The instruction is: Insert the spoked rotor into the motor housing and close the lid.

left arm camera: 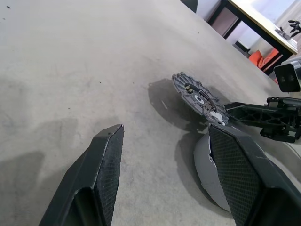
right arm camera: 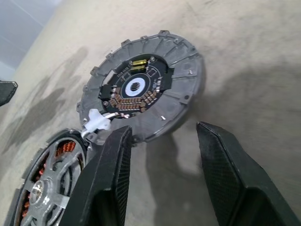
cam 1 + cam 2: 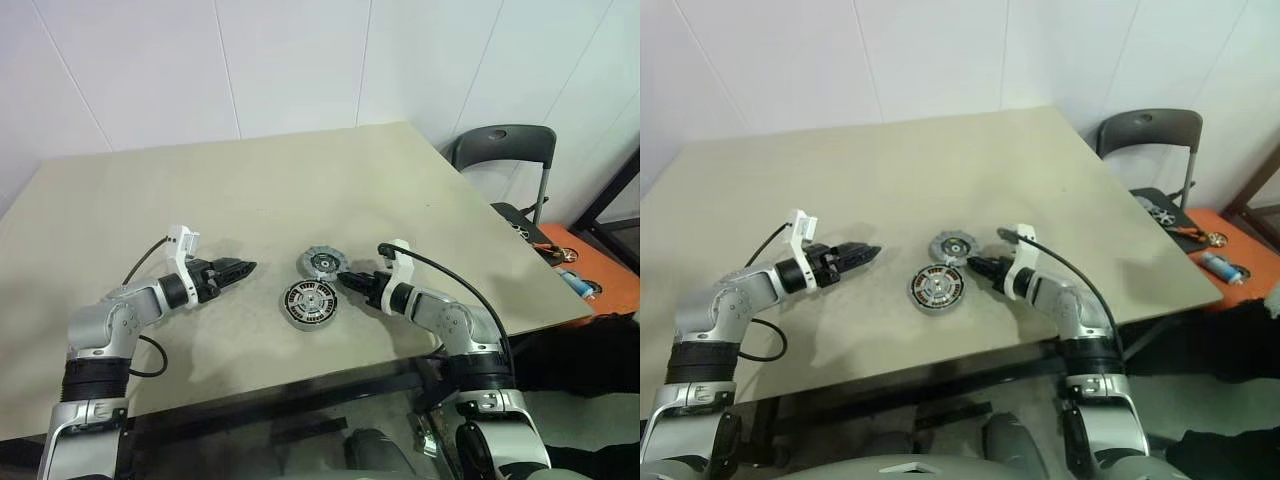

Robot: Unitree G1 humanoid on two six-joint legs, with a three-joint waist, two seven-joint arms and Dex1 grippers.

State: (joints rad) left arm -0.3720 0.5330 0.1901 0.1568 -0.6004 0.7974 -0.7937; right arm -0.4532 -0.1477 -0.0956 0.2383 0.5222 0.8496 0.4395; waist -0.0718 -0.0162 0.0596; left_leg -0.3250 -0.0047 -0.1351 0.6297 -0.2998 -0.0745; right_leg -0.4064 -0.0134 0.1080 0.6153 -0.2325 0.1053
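The motor housing, a round grey cup with copper windings, sits on the table near its front middle. Spokes meeting at a silver hub lie across the windings, so the spoked rotor appears to sit inside it. Just behind it is the lid, a notched grey disc with a small circuit board; in the left wrist view the lid looks tilted, one edge on the housing's rim. My right gripper is open, its fingers close at the lid's near edge. My left gripper hangs open and empty, left of the housing.
The beige table has wide bare room behind and to the left of the parts. Its front edge runs close below both arms. A grey chair and an orange box stand off the table's right side.
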